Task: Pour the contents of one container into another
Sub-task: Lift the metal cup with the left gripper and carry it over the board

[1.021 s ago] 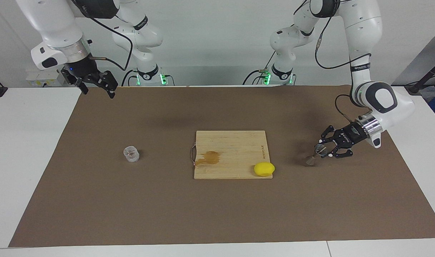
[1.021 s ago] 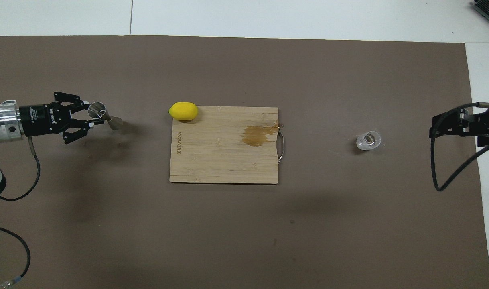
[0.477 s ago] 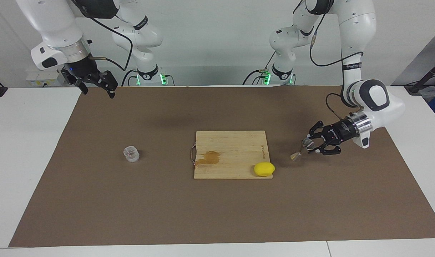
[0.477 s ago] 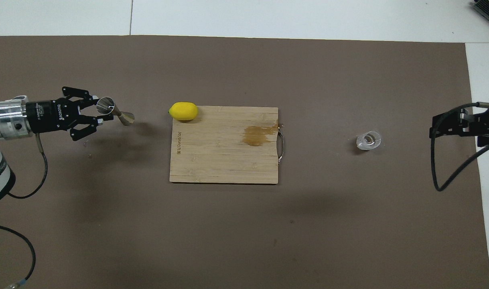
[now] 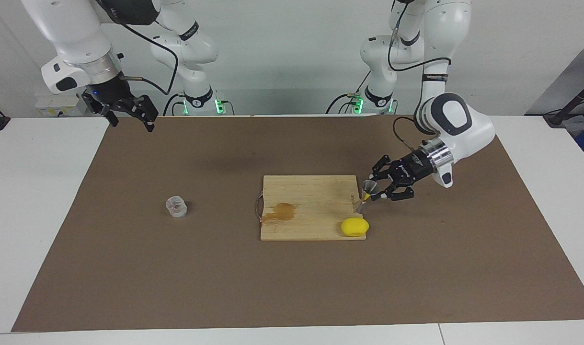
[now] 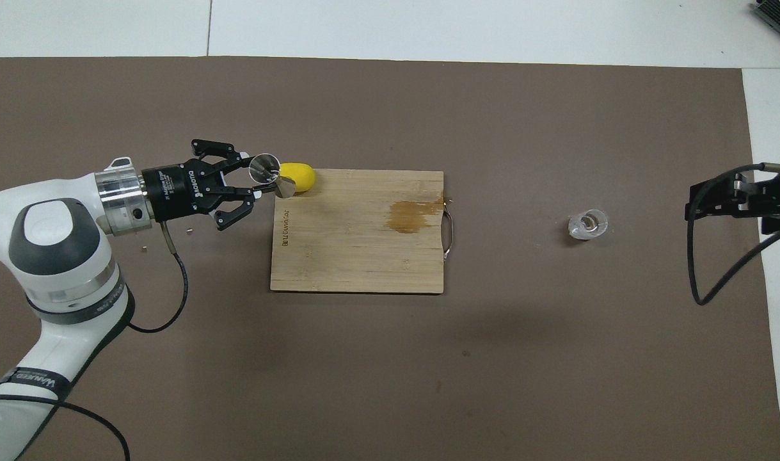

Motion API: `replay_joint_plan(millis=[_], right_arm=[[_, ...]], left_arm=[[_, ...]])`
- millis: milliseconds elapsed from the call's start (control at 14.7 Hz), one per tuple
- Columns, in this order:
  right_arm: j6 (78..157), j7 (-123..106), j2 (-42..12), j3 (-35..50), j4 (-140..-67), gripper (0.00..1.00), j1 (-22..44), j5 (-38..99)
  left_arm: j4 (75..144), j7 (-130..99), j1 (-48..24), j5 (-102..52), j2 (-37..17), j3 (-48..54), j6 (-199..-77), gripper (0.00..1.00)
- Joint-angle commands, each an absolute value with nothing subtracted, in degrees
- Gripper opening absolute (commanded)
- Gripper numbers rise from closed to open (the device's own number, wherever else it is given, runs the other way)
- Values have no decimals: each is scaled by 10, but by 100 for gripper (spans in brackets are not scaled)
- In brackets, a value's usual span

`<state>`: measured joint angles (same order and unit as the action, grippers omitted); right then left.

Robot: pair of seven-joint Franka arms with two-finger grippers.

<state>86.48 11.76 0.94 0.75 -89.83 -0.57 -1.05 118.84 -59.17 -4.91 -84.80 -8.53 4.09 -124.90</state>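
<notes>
The left pincer grips the tilted jigger over the cutting board's edge beside the lemon. The right pincer waits open over the mat's edge, well apart from the clear cup, which has free room around it.

we see the clear ribbed cup upright on the brown mat's right-arm end; the silver jigger hangs tilted over the board's edge.

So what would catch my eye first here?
Probably the left gripper, holding a small silver hourglass-shaped metal jigger tilted in the air over the corner of the bamboo cutting board, by the yellow lemon. The small clear ribbed cup stands alone toward the right arm's end.
</notes>
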Motion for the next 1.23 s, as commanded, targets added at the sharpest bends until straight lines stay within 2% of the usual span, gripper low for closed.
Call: replay_joint_plan(millis=[0,681,1157], right_arm=[[863,100,12,11,-902,100,-16,-1],[859,92,18,11,-901,100,-14,-1],[859,93,33,11,-924,100,-11,-1]], left_arm=[[1216,-574,-112,-916,-68,31,-1324,0],[1210,-488,-316,-1135,-76,30,-1526,0],[1143,-468,-374,-1187,-140,29,-1585,0]])
